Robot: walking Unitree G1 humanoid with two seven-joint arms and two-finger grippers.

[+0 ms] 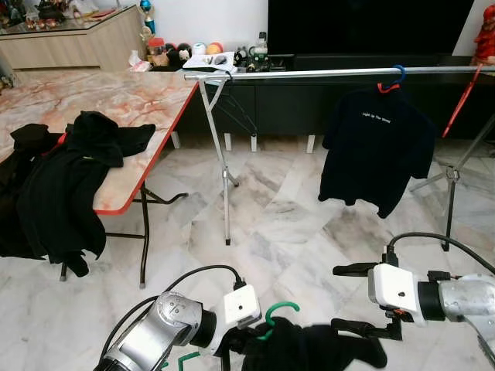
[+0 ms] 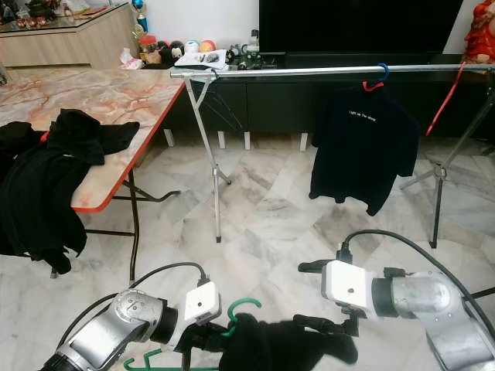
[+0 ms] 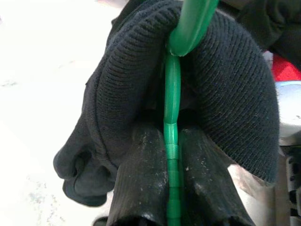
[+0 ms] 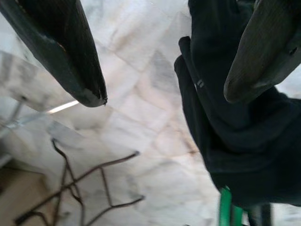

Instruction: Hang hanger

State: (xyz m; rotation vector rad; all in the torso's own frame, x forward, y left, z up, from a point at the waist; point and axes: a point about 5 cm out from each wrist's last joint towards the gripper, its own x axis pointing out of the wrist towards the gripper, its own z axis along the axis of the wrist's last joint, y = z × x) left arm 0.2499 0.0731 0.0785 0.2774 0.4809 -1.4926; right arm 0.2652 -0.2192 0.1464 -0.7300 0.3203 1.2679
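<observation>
You stand on a pale marble floor (image 1: pixel 286 224), with a long silver rail (image 1: pixel 332 73) ahead and one black shirt (image 1: pixel 377 147) already hanging on it. Your left gripper (image 3: pixel 171 141) has its fingers squeezed tight on the neck of the green hanger (image 1: pixel 276 315), which carries a dark garment (image 1: pixel 313 348), well above the floor. Your right gripper (image 1: pixel 360 297) waits just beside the cloth, fingers wide apart. I think you are still putting the garment onto the hanger. Next, grip the cloth with your right gripper and pull it onto the hanger.
</observation>
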